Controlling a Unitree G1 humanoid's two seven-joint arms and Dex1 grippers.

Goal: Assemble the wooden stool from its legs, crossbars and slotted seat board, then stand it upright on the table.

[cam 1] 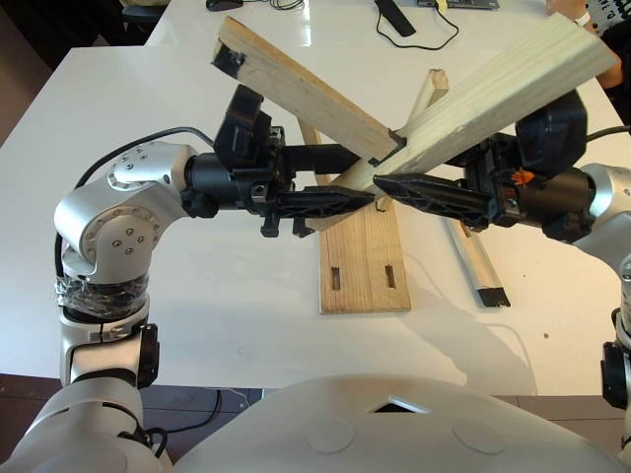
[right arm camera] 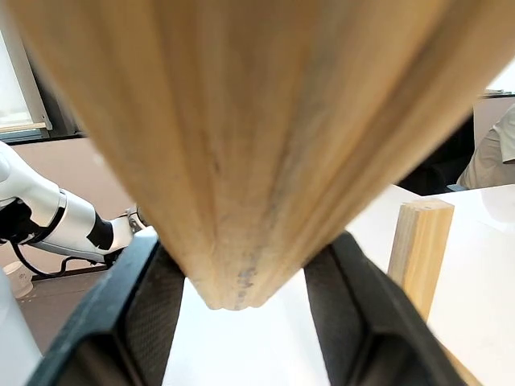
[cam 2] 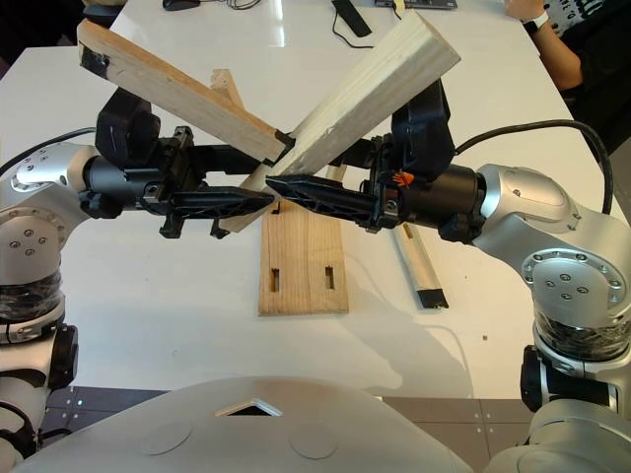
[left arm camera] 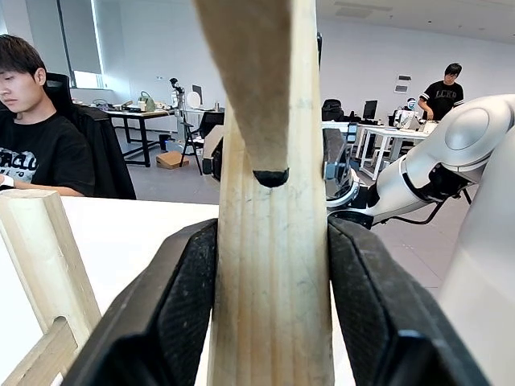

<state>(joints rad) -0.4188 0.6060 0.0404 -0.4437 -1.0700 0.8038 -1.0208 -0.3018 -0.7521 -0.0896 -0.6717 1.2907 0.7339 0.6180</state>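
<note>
A wide pale plank (cam 1: 513, 89) slants up to the right above the table. A darker wooden bar (cam 1: 296, 89) with black-marked ends slants up to the left, and its lower end butts against the plank, forming a V. My left gripper (cam 1: 370, 197) reaches in from the left. In the left wrist view its fingers (left arm camera: 173, 322) are shut on the plank's lower part (left arm camera: 273, 305). My right gripper (cam 1: 386, 184) comes from the right, its fingers (right arm camera: 137, 322) flanking the plank's end (right arm camera: 233, 161). The slotted seat board (cam 1: 365, 266) lies flat below them.
A thin bar (cam 1: 478, 261) with a black end lies on the white table (cam 1: 148, 79) to the right of the seat board. A wooden leg end (cam 1: 432, 87) pokes out behind the V. Cables and dark items (cam 1: 414, 34) sit at the far edge.
</note>
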